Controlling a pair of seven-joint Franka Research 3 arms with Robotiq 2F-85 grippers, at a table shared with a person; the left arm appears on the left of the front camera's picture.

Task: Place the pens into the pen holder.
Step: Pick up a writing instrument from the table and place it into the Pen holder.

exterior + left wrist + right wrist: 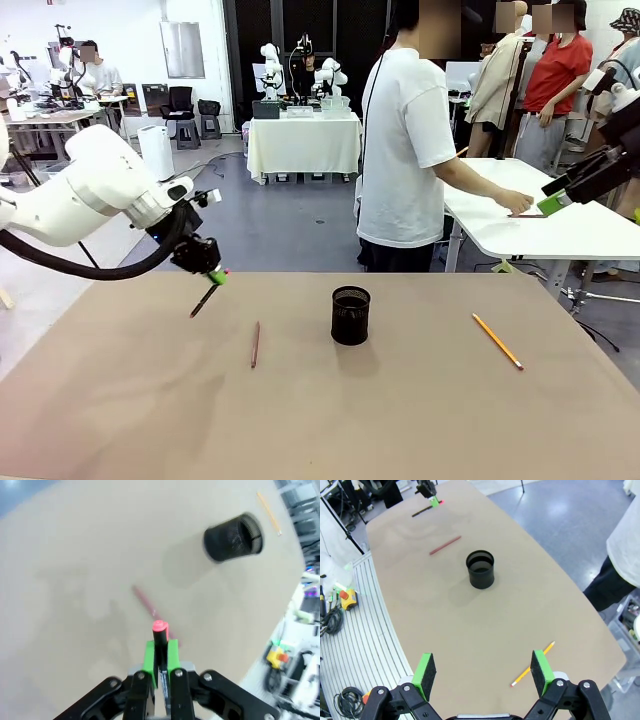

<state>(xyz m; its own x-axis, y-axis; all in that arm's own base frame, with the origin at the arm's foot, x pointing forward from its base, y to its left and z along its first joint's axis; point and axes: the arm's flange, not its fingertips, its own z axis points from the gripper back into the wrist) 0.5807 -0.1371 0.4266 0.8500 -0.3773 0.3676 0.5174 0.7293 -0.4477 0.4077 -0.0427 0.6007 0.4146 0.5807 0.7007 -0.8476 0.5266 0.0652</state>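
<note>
Front view, left to right.

Left arm enters from the left side. Left gripper is clenched on the dark pen, gripping it near its pink-red end. The pen hangs tilted, lower tip pointing down and to the left, over the left part of the table. Whether that tip touches the tabletop I cannot tell from this angle. In the left wrist view the two green pads press on either side of the dark barrel, with the pink end standing just above them.

Reddish-brown pen lies flat on the table, just right of the held pen and left of the pen holder, running nearly along the near-far line.

Pen holder stands upright near the table's middle, a black mesh cup. The right wrist view looks down into its mouth; no pen is seen inside.

Person in a white T-shirt stands beyond the far edge, turned to the right, one hand resting on a white side table.

Yellow pencil lies flat on the right part of the table, well apart from the holder, angled from far-left to near-right.

Right gripper is held high at the right edge, above the side table. Its jaws stand released and wide apart, nothing between the pads; the yellow pencil lies on the table beneath it in the right wrist view.
</note>
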